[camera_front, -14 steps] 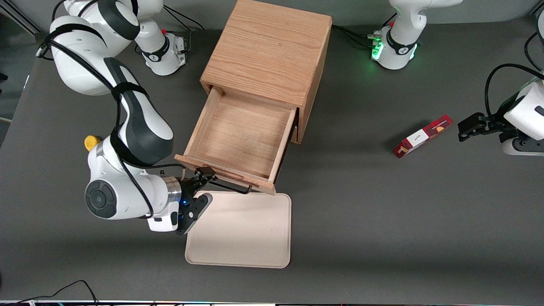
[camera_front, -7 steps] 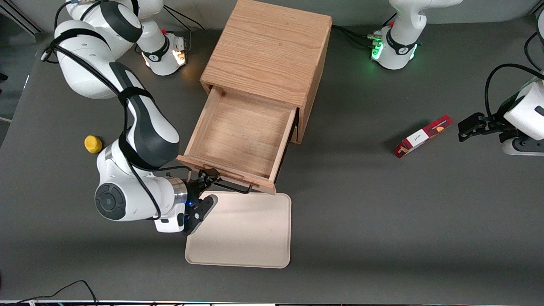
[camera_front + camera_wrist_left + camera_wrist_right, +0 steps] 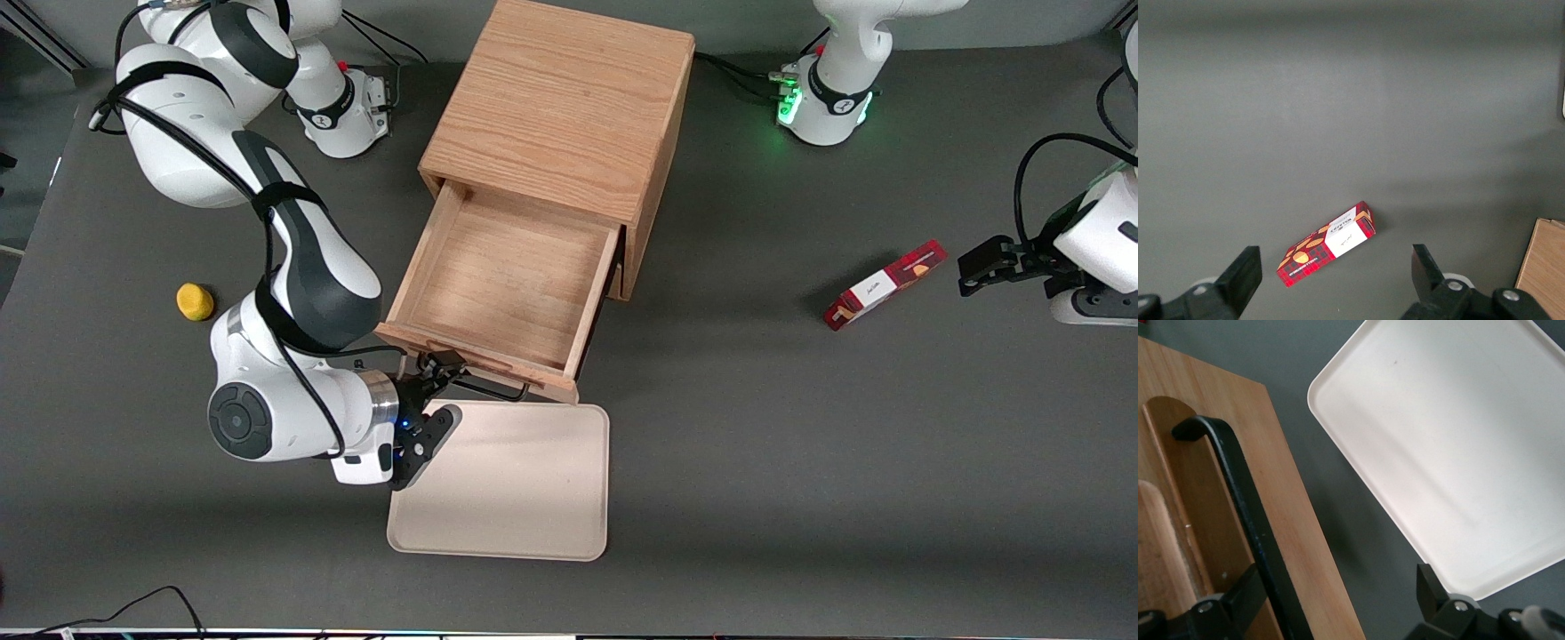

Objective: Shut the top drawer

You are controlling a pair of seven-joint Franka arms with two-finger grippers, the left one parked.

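Gripper [image 3: 440,388], mine: fingers spread, one against the black handle [image 3: 493,390] of the top drawer [image 3: 498,289], which stands pulled out from the cabinet [image 3: 560,107] above the cream tray [image 3: 533,498].

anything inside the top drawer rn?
Nothing visible: top drawer shows bare wood. The strip under the cabinet overhang is hidden. Gripper sits at the drawer handle, fingers open.
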